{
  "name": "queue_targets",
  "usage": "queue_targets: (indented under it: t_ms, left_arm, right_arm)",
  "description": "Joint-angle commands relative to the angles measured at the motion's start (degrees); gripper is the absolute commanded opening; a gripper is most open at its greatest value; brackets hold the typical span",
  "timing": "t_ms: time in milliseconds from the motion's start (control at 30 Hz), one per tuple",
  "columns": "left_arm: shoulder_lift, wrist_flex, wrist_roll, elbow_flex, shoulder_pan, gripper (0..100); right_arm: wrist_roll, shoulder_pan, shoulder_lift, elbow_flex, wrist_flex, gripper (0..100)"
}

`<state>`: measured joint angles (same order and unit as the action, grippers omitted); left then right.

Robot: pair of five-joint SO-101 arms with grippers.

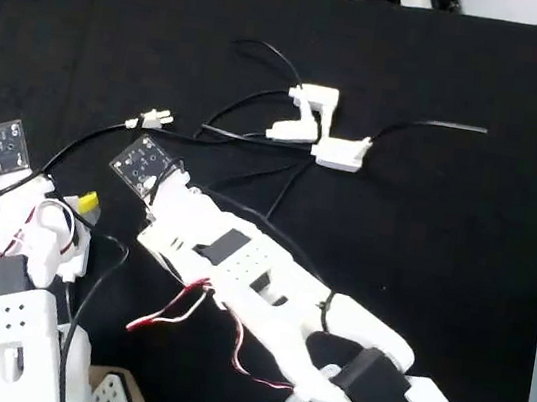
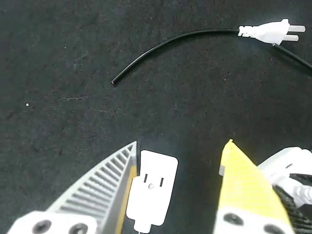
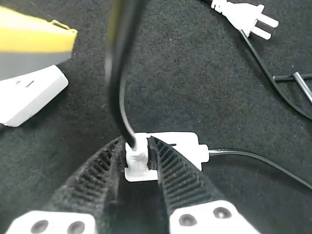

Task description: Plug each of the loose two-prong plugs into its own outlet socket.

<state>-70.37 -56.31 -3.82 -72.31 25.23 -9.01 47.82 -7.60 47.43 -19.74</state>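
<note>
Robot lab; black-draped table [image 1: 487, 224]

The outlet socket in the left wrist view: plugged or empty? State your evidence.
Empty. The outlet socket has both slots bare, and a two-prong plug lies apart from it on the cloth, prongs exposed.

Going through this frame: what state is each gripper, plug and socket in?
left gripper: open, straddling the empty socket.
empty socket: flat on the table, slots up, nothing plugged in.
loose plug: unplugged, lying on the table, prongs bare.
right gripper: shut on the gripped plug.
gripped plug: upright against the second socket, prongs hidden.
second socket: lying on the table under that plug.
</note>
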Motion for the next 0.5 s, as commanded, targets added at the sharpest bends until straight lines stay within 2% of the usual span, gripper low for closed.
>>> queue_targets:
  t_ms: [0,467]
  left_arm:
    - [-0.62,1.14,-0.7,0.4,0.84,27]
    - [-0.62,1.14,-0.62,0.4,0.84,27]
  right_arm:
    - [-2.46,-1.14,0.04,-1.63,0.97,1.1]
    - [-2.64,-1.49,4.7,1.19,0.97,1.1]
